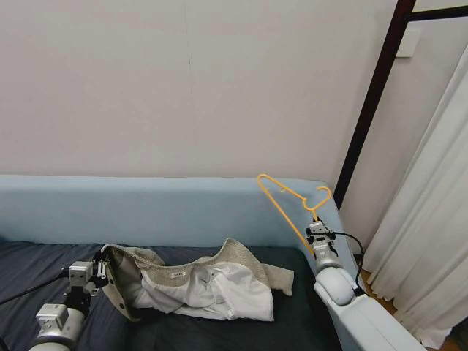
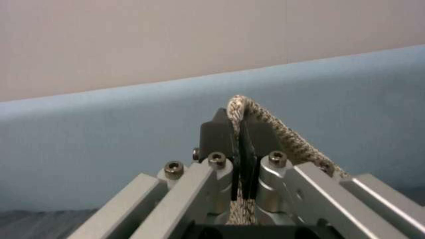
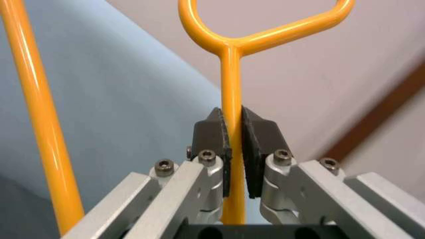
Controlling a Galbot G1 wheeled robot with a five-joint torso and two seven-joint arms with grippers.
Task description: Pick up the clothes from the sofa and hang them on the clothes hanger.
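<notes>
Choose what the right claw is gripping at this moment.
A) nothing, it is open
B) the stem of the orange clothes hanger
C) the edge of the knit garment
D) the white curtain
B: the right claw is shut on the straight stem of the orange clothes hanger, while the knit garment is pinched in the left claw.

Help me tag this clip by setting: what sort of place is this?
Likely a home living room, perhaps staged: a light blue sofa against a plain wall, clothes lying on it, and a white curtain beside it.
</notes>
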